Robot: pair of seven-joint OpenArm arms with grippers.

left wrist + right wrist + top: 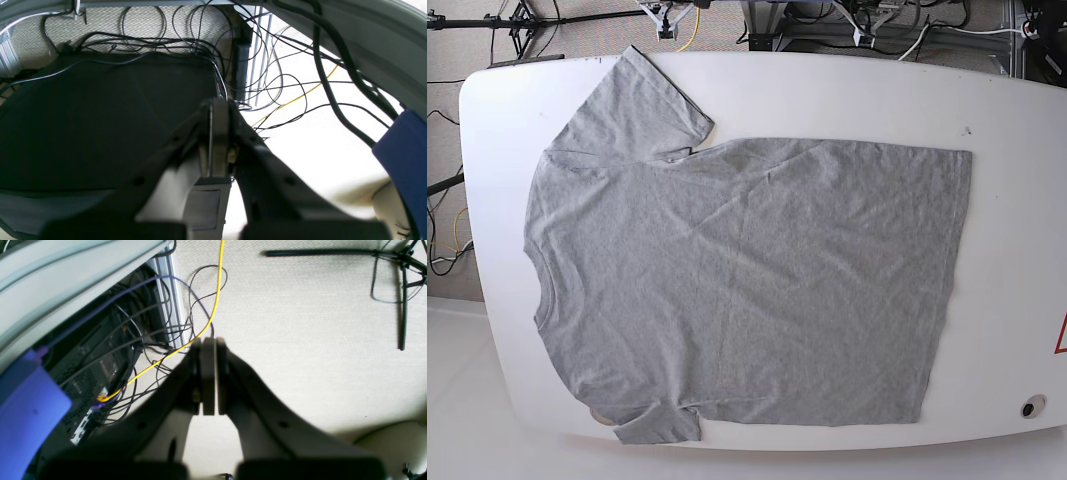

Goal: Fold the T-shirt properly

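Two grippers, both clenched on nothing; the left gripper (213, 140) hangs with its jaws pressed together over a dark panel (100, 126) and a snarl of cables (273, 86), and the right gripper (208, 373) is pinched tight above pale carpet (300, 333) with a yellow cable (213, 300) trailing past. Neither is anywhere near cloth; the T-shirt (747, 290) lies spread flat on the white table (1017, 200), neck toward the base view's left, hem toward its right, one sleeve (632, 105) splayed out at the far edge and the other sleeve (657, 425) at the near edge, hanging slightly over it. By my read nothing is folded yet, so the opening move is a reach; the jaws should part first, then come in low at the fabric's edges, both arms pinching a single layer so it lifts evenly. Only the base view shows shirt and table; only the wrist views show the grippers clearly, the base view catching just a bit of them at its top edge.
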